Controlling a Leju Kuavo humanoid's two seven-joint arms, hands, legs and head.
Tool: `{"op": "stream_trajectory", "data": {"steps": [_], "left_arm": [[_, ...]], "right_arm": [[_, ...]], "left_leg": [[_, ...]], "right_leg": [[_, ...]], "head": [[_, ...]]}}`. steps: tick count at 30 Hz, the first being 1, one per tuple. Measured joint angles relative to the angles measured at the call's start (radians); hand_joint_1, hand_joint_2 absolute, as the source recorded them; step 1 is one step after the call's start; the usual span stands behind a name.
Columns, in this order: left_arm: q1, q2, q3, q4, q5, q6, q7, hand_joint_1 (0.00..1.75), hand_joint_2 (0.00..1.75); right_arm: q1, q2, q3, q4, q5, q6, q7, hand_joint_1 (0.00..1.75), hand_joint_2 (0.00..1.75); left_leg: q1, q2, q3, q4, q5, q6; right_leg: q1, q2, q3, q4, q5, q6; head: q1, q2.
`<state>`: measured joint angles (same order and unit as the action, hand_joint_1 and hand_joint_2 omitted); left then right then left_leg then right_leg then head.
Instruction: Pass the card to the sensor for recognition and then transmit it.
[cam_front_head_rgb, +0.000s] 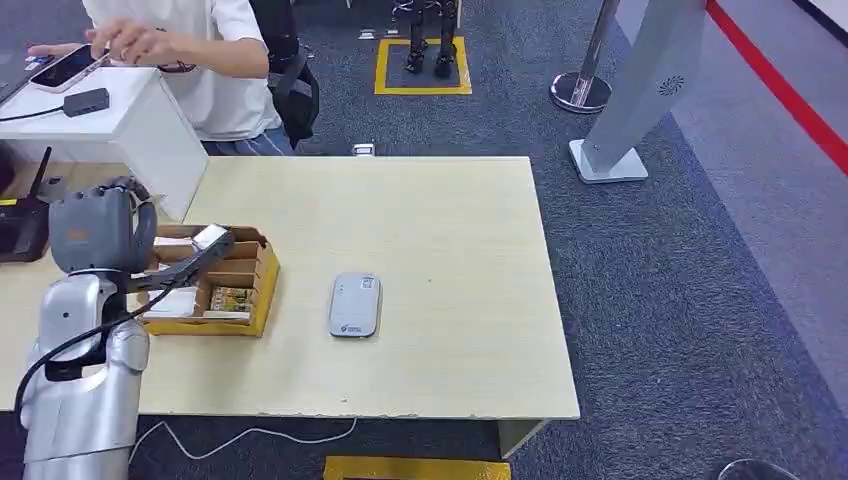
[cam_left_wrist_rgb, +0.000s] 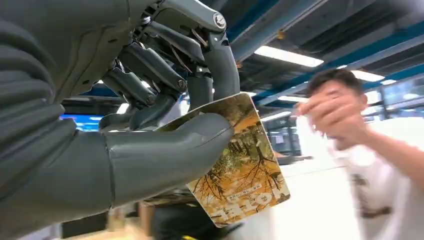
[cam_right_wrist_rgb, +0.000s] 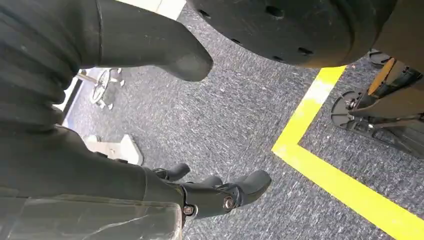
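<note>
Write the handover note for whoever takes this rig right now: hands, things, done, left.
Left hand: raised over the card box at the table's left; pinches a card between thumb and fingers.
Right hand: hangs low over the carpet, holds nothing, fingers slightly curled but apart.
Sensor: grey, flat on the table, right of the box, nothing on it.
A person sits behind the table at the far left, a hand raised over a phone.
Done: card picked from the box.
Left: hand the card on.
</note>
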<state>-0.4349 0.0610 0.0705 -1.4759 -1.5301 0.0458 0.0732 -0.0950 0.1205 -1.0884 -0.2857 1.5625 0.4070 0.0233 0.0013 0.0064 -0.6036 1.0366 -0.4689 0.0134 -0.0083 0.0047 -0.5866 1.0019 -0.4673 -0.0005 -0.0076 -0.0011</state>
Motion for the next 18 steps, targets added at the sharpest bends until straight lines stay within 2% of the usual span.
{"op": "stream_trajectory", "data": {"steps": [4, 8, 18], "left_arm": [[0.020, 0.036, 0.072, -0.006, -0.005, 0.000, 0.000, 1.75, 1.75], [0.037, 0.053, 0.114, -0.008, -0.015, -0.001, 0.000, 1.75, 1.75], [0.050, 0.068, 0.165, -0.010, -0.024, -0.002, -0.002, 1.75, 1.75]], "right_arm": [[0.000, 0.000, -0.005, 0.000, 0.000, 0.000, 0.000, 0.00, 1.75], [0.000, 0.000, -0.008, 0.000, 0.000, 0.000, 0.000, 0.00, 1.75], [-0.001, 0.000, -0.013, 0.000, 0.000, 0.000, 0.000, 0.00, 1.75]], "left_leg": [[0.000, 0.000, 0.000, 0.000, 0.000, 0.000], [0.000, 0.000, 0.000, 0.000, 0.000, 0.000], [0.000, 0.000, 0.000, 0.000, 0.000, 0.000]], "right_leg": [[0.000, 0.000, 0.000, 0.000, 0.000, 0.000], [0.001, 0.000, 0.000, 0.000, 0.000, 0.000], [0.000, -0.001, 0.000, 0.000, 0.000, 0.000]], "head": [[0.000, 0.000], [0.000, 0.000], [0.000, 0.000]]}}
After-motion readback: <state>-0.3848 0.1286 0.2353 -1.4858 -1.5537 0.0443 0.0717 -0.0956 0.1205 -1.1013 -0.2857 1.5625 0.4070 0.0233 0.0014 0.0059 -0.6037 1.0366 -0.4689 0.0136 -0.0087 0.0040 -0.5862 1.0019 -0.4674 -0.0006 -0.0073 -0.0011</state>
